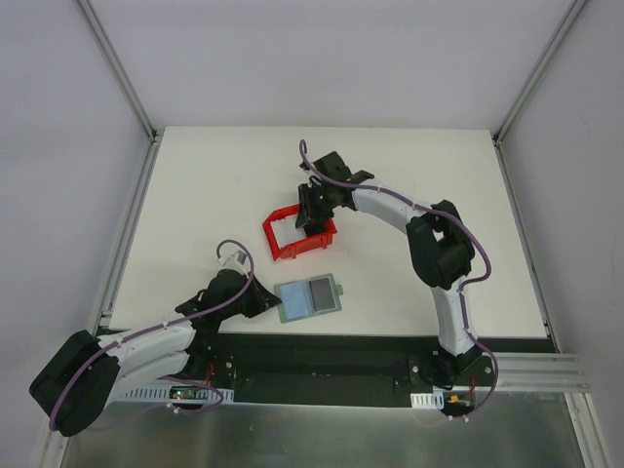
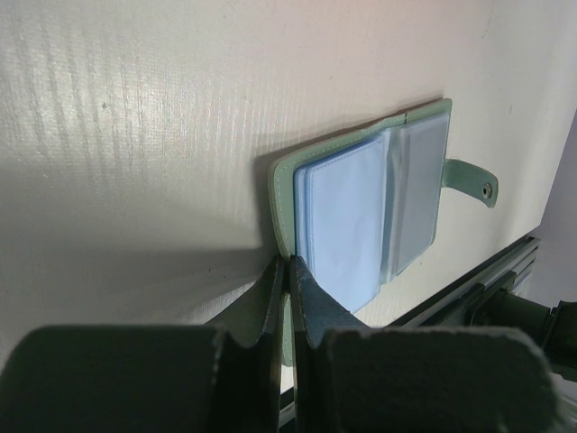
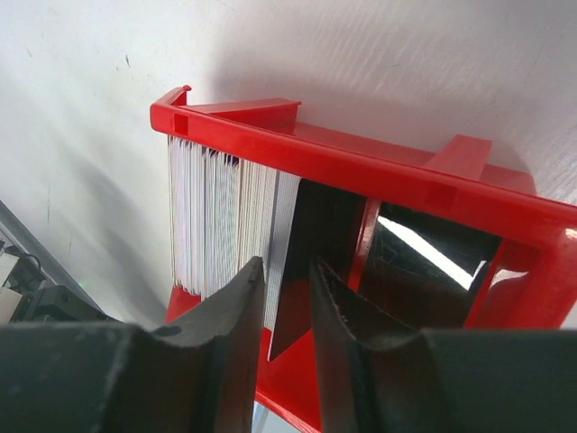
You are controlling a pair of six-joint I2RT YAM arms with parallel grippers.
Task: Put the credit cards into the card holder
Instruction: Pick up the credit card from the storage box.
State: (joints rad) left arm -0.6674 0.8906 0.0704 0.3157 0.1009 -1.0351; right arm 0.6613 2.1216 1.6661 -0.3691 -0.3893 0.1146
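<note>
- The card holder lies open and flat on the white counter, close to the near edge and in front of the red bin, with a gap between the two.
- From the left wrist view, the card holder shows its blue-grey clear pockets face up. Its green strap sticks out to the right side, with the small round snap at its tip.
- The left hand is clenched on the near edge of the holder's green cover. The two fingers are almost together, with a sliver of green showing between them.
- From above, the left hand sits low at the holder's left side.
- The right hand reaches down into the red bin at the middle of the counter.
- In the right wrist view, the credit cards stand on edge as a tight pale stack in the left end of the red bin.
- A dark card leans just beside that stack.
- The right hand has its fingers a narrow gap apart, straddling the last pale card and the edge of the dark one. I cannot tell whether they are actually pinching anything.
</note>
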